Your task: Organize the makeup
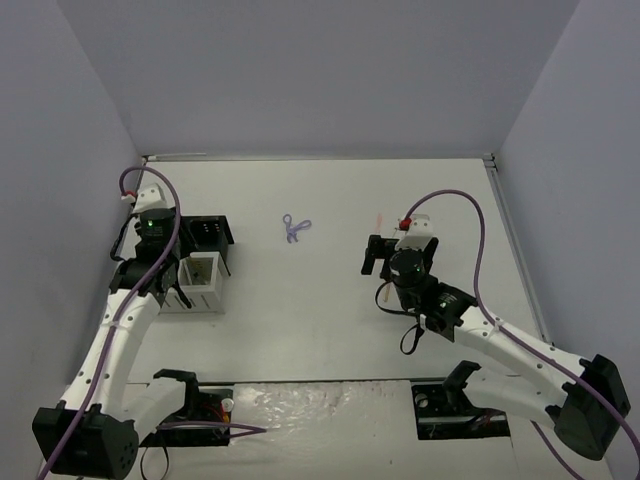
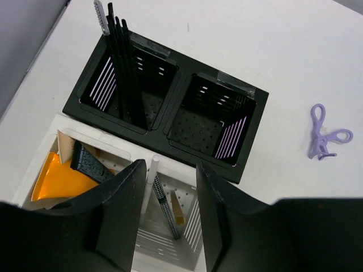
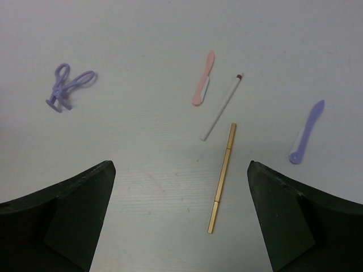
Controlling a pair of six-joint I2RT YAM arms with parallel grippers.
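Observation:
My left gripper (image 2: 170, 226) hangs open over a white compartment of the organizer (image 2: 170, 262), gripping nothing. In that compartment lean a white pencil (image 2: 150, 180), a black-and-white patterned pencil (image 2: 165, 208) and a tan stick (image 2: 177, 207). An orange tube (image 2: 57, 179) and a black brush (image 2: 88, 164) fill the compartment beside it. Thin black pencils (image 2: 121, 68) stand in the black box (image 2: 176, 96). My right gripper (image 3: 180, 190) is wide open above the table, over a gold stick (image 3: 222, 178). Beyond the stick lie a white pencil (image 3: 221, 107), a pink tool (image 3: 203, 79), a lilac tool (image 3: 306, 133) and the purple scissor-like tool (image 3: 68, 86).
The organizer (image 1: 200, 268) stands at the table's left, under my left gripper (image 1: 186, 284). The purple tool (image 1: 295, 228) lies mid-table, between the organizer and my right gripper (image 1: 380, 268). White walls close the table at the back and sides.

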